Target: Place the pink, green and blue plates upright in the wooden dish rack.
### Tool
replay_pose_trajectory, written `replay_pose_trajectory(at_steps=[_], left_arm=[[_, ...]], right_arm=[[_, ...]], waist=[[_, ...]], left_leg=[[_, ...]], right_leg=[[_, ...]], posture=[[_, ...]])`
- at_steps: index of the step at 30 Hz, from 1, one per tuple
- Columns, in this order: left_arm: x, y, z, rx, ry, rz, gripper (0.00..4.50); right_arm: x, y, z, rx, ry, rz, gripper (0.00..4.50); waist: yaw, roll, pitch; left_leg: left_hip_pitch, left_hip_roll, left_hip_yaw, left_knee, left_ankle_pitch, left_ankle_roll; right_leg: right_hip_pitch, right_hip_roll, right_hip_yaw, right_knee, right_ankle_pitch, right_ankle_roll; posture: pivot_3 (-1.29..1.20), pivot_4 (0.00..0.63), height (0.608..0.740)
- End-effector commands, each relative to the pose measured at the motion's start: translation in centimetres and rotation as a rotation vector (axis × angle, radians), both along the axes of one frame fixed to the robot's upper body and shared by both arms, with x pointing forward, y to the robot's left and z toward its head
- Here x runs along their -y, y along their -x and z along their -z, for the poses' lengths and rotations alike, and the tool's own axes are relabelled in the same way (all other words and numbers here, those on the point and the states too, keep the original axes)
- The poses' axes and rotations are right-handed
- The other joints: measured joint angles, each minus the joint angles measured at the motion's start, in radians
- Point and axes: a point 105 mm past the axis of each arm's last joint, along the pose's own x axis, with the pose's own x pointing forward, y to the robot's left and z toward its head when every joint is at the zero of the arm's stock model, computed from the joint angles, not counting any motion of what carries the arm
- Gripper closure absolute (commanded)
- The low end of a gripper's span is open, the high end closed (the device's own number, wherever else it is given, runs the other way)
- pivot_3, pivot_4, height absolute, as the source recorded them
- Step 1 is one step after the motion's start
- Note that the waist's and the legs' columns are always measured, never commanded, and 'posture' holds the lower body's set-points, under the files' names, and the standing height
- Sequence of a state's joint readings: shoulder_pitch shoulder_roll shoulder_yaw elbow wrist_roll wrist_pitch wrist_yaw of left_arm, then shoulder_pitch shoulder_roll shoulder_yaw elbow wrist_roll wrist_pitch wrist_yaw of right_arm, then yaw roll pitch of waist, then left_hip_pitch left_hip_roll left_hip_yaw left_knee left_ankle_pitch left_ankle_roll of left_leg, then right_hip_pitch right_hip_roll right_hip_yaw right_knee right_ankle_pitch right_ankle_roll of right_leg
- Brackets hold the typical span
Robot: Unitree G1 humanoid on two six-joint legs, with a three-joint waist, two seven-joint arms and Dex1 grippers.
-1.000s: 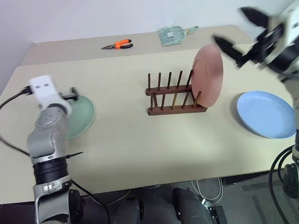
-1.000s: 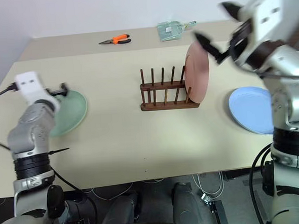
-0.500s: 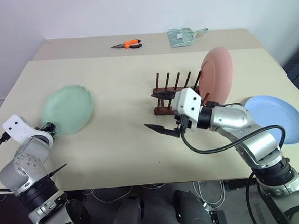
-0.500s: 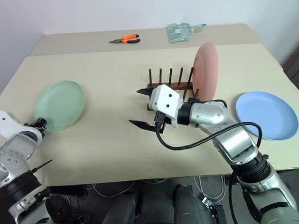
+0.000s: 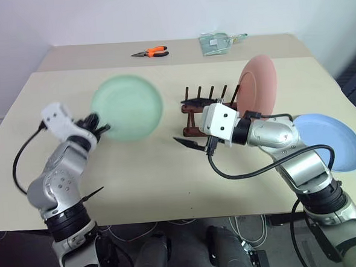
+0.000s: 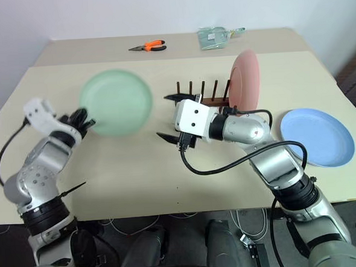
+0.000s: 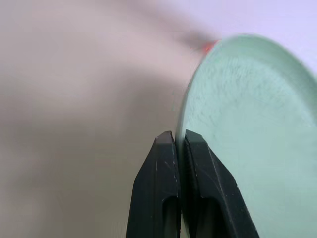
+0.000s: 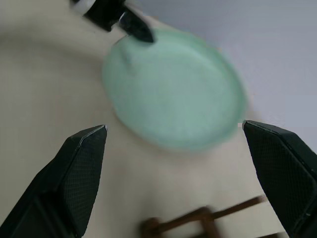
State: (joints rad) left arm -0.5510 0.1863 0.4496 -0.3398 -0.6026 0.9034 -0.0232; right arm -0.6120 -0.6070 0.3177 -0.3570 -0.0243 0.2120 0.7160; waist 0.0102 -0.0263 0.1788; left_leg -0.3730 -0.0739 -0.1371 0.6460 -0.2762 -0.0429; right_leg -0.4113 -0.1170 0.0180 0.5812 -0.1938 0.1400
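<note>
The green plate (image 5: pixel 127 107) hangs in the air left of the wooden dish rack (image 5: pixel 208 107), tilted up on edge. My left gripper (image 5: pixel 99 129) is shut on its rim, and the left wrist view shows the black fingers (image 7: pixel 167 163) pinching the plate's edge (image 7: pixel 247 124). The pink plate (image 5: pixel 258 86) stands upright in the rack's right end. The blue plate (image 5: pixel 329 141) lies flat on the table at the right. My right gripper (image 5: pixel 189 122) is open in front of the rack's left end, facing the green plate (image 8: pixel 173 89) and holding nothing.
Orange-handled pliers (image 5: pixel 150 51) and a small clear green dustpan (image 5: pixel 218 42) lie at the back of the table (image 5: pixel 169 182). The left gripper (image 8: pixel 124 20) shows past the plate in the right wrist view.
My left gripper shut on the green plate's rim, lifted it off the table and swung it right toward the rack. My right arm came down from the upper right to in front of the rack, still open.
</note>
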Motion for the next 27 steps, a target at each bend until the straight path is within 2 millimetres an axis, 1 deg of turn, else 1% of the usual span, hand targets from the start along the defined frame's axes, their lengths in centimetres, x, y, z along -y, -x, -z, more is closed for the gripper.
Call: replay_pose_trajectory(at_steps=[1, 3, 5, 6, 8, 10, 12, 14, 15, 17, 19, 20, 21, 23, 24, 25, 27], left_arm=[[3.3, 0.8, -3.8, 0.138, -0.039, 0.116, 4.43], [4.8, 1.0, -4.7, 0.16, -0.041, 0.174, 4.43], [5.9, 1.3, -5.3, 0.178, -0.035, 0.222, 4.43], [6.2, 1.4, -5.5, 0.181, -0.036, 0.234, 4.5], [6.6, 1.6, -5.7, 0.182, -0.04, 0.253, 4.5], [6.5, 1.6, -5.7, 0.177, -0.047, 0.253, 4.5], [6.1, 1.7, -5.9, 0.19, -0.012, 0.251, 4.5], [4.8, 1.5, -6.8, 0.227, 0.095, 0.213, 3.83], [3.7, 1.3, -7.6, 0.253, 0.161, 0.168, 3.49], [1.5, 1.0, -8.5, 0.292, 0.239, 0.073, 2.52], [-0.9, 0.7, -8.4, 0.301, 0.188, -0.049, 1.46], [-1.6, 0.7, -8.1, 0.299, 0.129, -0.086, 1.03], [-1.9, 0.7, -7.8, 0.3, 0.051, -0.098, 1.03], [-1.5, 0.7, -5.9, 0.27, -0.159, -0.081, 1.03], [-0.6, 0.8, -4.1, 0.246, -0.265, -0.026, 1.03], [0.4, 1.0, -2.5, 0.222, -0.331, 0.037, 1.03], [2.9, 1.9, 0.7, 0.175, -0.445, 0.194, 1.03]], right_arm=[[-0.4, -0.6, -0.8, 0.194, 0.099, -0.005, 0.0], [-0.2, -1.6, -0.7, 0.263, 0.146, 0.024, 0.0], [-0.1, -2.5, -0.6, 0.292, 0.168, 0.045, 0.0], [0.0, -2.8, -0.5, 0.301, 0.175, 0.052, 0.53], [0.2, -3.2, -0.5, 0.308, 0.182, 0.064, 1.27], [0.4, -3.3, -0.5, 0.311, 0.179, 0.071, 2.34], [0.5, -3.2, -0.4, 0.318, 0.184, 0.07, 3.26], [0.7, -3.1, -0.4, 0.331, 0.182, 0.075, 4.22], [0.8, -3.1, -0.6, 0.329, 0.158, 0.082, 4.5], [1.2, -3.0, -1.3, 0.324, 0.088, 0.1, 4.5], [1.7, -2.7, -2.9, 0.274, -0.059, 0.121, 4.5], [2.0, -2.5, -3.6, 0.235, -0.132, 0.125, 4.5], [2.4, -2.3, -4.1, 0.19, -0.2, 0.125, 4.5], [3.6, -1.9, -5.6, 0.047, -0.415, 0.138, 4.5], [4.7, -1.9, -6.6, -0.066, -0.591, 0.151, 4.5], [5.5, -1.8, -7.2, -0.168, -0.725, 0.15, 4.5], [6.8, -1.5, -8.0, -0.309, -0.932, 0.146, 4.5]], waist=[[-0.002, 0.0, 0.0], [-0.008, 0.0, 0.0], [-0.012, 0.0, 0.0], [-0.016, 0.0, 0.0], [-0.021, 0.0, 0.0], [-0.021, 0.0, 0.0], [-0.023, 0.0, 0.0], [-0.022, 0.0, 0.0], [-0.021, 0.0, 0.0], [-0.018, -0.001, 0.001], [-0.02, 0.0, 0.001], [-0.022, 0.0, 0.001], [-0.024, 0.001, 0.001], [-0.026, 0.001, 0.001], [-0.024, 0.002, 0.001], [-0.021, 0.002, 0.001], [-0.012, 0.002, 0.001]], left_leg=[[0.0, 0.0, 0.0, 0.0, 0.0, 0.0], [0.001, 0.0, 0.001, -0.001, 0.0, 0.0], [0.001, 0.0, 0.001, -0.001, 0.0, 0.0], [0.001, 0.0, 0.001, -0.001, 0.0, 0.0], [0.0, 0.0, 0.0, -0.001, 0.0, 0.0], [0.0, 0.0, 0.0, -0.001, 0.0, 0.0], [0.0, 0.0, 0.0, -0.001, 0.0, 0.0], [0.0, 0.0, 0.0, -0.001, 0.0, 0.0], [0.0, 0.0, 0.0, -0.001, 0.0, 0.0], [0.0, 0.0, -0.001, 0.0, 0.0, 0.0], [0.0, 0.0, -0.001, -0.001, 0.0, 0.0], [0.0, 0.0, -0.001, -0.001, 0.0, 0.0], [0.0, 0.0, -0.001, -0.001, 0.001, 0.0], [0.001, 0.001, 0.0, -0.002, 0.001, -0.001], [0.001, 0.001, 0.0, -0.003, 0.001, -0.001], [0.001, 0.001, 0.0, -0.003, 0.001, 0.0], [0.0, 0.001, -0.001, -0.003, 0.001, 0.0]], right_leg=[[0.0, 0.0, 0.0, 0.0, 0.0, 0.0], [0.0, 0.0, 0.0, 0.0, 0.0, 0.0], [0.0, 0.0, 0.0, 0.0, 0.0, 0.0], [0.0, 0.0, 0.0, 0.0, 0.0, 0.0], [0.0, 0.0, 0.0, 0.0, 0.0, 0.0], [0.0, 0.0, 0.0, 0.0, 0.0, 0.0], [0.0, 0.0, 0.0, 0.0, 0.0, 0.0], [0.0, 0.001, 0.0, 0.0, 0.0, 0.0], [0.0, 0.001, 0.0, 0.0, 0.0, 0.0], [0.0, 0.0, 0.0, -0.001, 0.0, 0.0], [0.001, 0.0, 0.0, -0.001, 0.0, 0.0], [0.0, 0.001, 0.001, -0.001, 0.0, 0.0], [0.0, 0.001, 0.001, -0.001, 0.0, 0.0], [-0.001, 0.002, 0.002, -0.001, 0.0, 0.0], [0.0, 0.002, 0.002, -0.001, 0.0, -0.001], [-0.001, 0.003, 0.003, 0.0, 0.0, -0.001], [0.0, 0.002, 0.002, 0.0, 0.0, -0.002]], posture=[[0.0, 0.15, 0.74], [0.0, 0.15, 0.74], [0.0, 0.15, 0.74], [0.0, 0.15, 0.74], [0.0, 0.15, 0.74], [0.0, 0.15, 0.74], [0.0, 0.15, 0.74], [0.0, 0.15, 0.74], [0.0, 0.15, 0.74], [0.0, 0.15, 0.74], [0.0, 0.15, 0.74], [0.0, 0.15, 0.74], [0.0, 0.15, 0.74], [0.0, 0.15, 0.74], [0.0, 0.15, 0.74], [0.0, 0.15, 0.74], [0.0, 0.15, 0.74]])
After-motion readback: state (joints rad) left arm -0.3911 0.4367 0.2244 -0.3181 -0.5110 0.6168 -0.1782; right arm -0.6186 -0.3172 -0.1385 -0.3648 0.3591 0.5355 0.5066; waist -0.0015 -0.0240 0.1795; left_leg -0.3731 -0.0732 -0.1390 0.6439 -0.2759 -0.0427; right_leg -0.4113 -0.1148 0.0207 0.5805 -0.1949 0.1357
